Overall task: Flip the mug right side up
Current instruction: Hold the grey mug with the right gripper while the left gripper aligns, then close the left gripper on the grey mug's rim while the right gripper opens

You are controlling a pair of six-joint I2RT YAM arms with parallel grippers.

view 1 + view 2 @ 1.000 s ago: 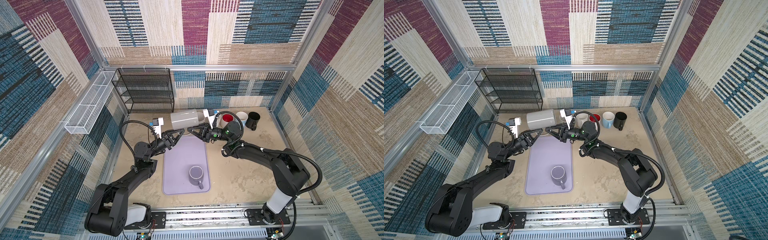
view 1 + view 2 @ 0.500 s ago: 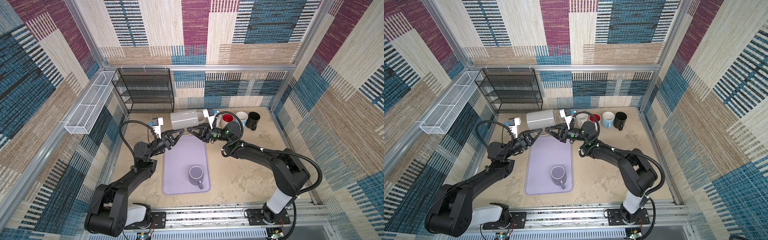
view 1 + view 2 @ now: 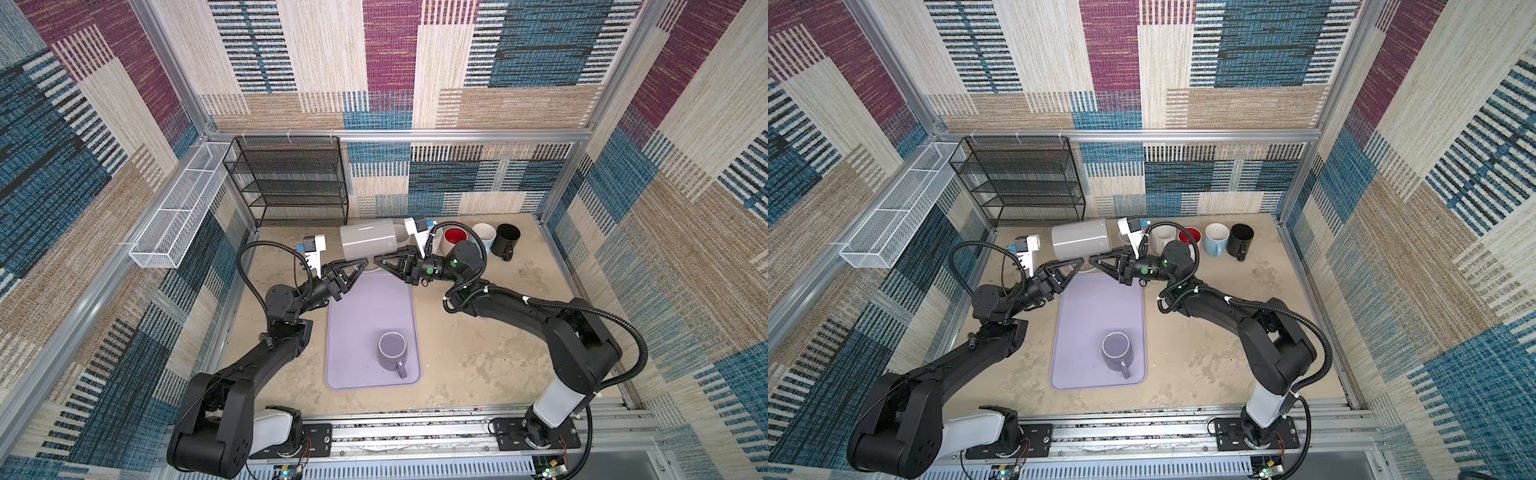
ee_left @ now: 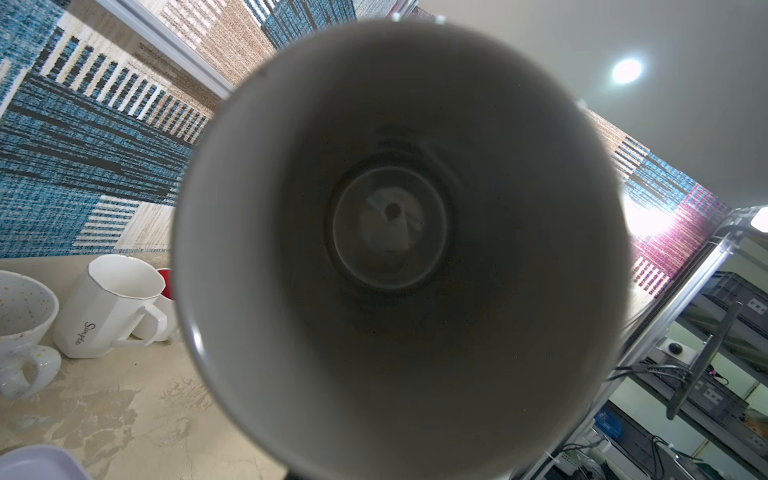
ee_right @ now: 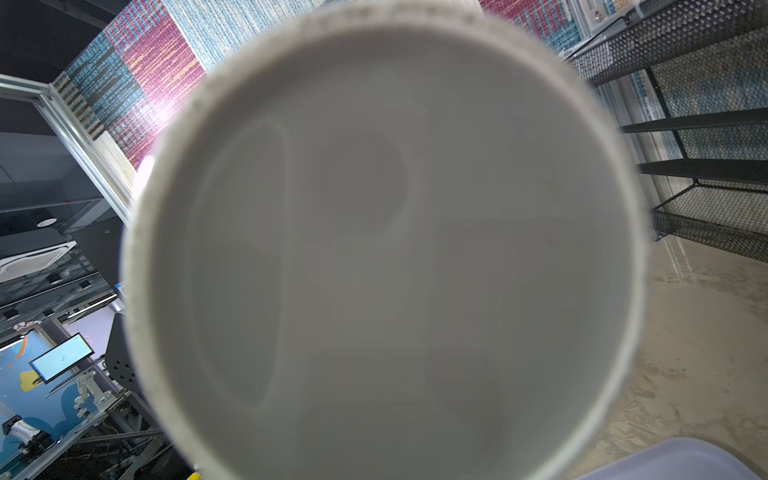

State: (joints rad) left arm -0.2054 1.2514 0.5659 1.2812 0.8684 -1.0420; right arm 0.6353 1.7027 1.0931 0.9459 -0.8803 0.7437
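Note:
A large grey mug hangs on its side in the air over the far end of the lilac tray. Its mouth faces the left arm, and the left wrist view looks straight into the mug's hollow. The right wrist view is filled by the mug's flat base. My left gripper and right gripper meet tip to tip just under the mug, both shut on its underside. The handle and the fingertips are hidden in both wrist views.
A purple mug stands upside down on the tray's near end. A red-lined mug, a pale blue one and a black one stand at the back right. A black mesh rack stands at the back left, beside a white wire basket.
The left gripper's jaws have drawn together a little under the mug. The mug and both arms have stayed where they were.

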